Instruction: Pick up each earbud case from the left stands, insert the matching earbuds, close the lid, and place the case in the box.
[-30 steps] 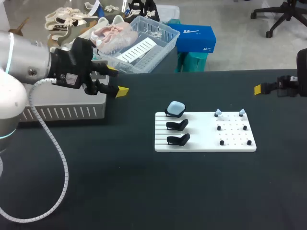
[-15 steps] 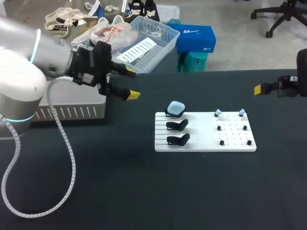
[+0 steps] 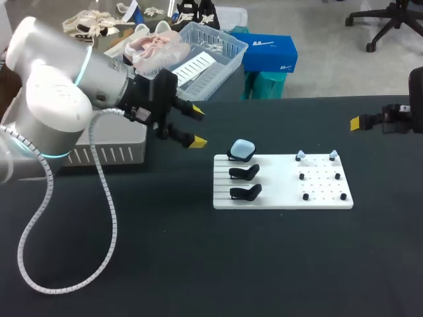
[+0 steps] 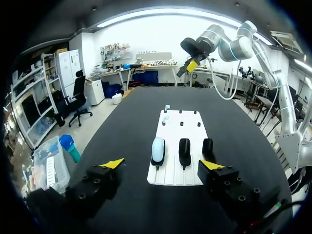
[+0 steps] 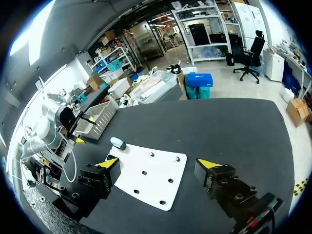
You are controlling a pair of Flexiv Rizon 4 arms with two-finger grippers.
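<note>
Cable (image 3: 30, 251) from the left arm (image 3: 56, 99) loops over the near left of the dark worktop (image 3: 198, 264). Right of the middle, a white board (image 3: 277, 198) lies flat on the worktop. Along its left side three black stands (image 3: 244, 173) sit in a row from near to far. The two nearer ones are bare, and the farthest carries the pale blue earbud case (image 3: 242, 148), its lid down. The board's right side holds a grid of small black pegs (image 3: 305, 197). On the two farthest pegs sit two tiny pale blue pieces (image 3: 301, 156), probably the earbuds, though they are too small to be sure.

Just left of the board's far left corner, raised off the worktop, the left jaws are spread wide with nothing between them. Their yellow fingertips (image 3: 199, 140) point toward the case without touching it.

Farther left, a grey slotted open basket stands on the worktop beside the left arm. At the far right edge, well apart from the board, the right arm (image 3: 396, 119) hangs with its jaws released too. The right wrist view shows both tips wide apart, and the worktop and board lie ahead of them.
</note>
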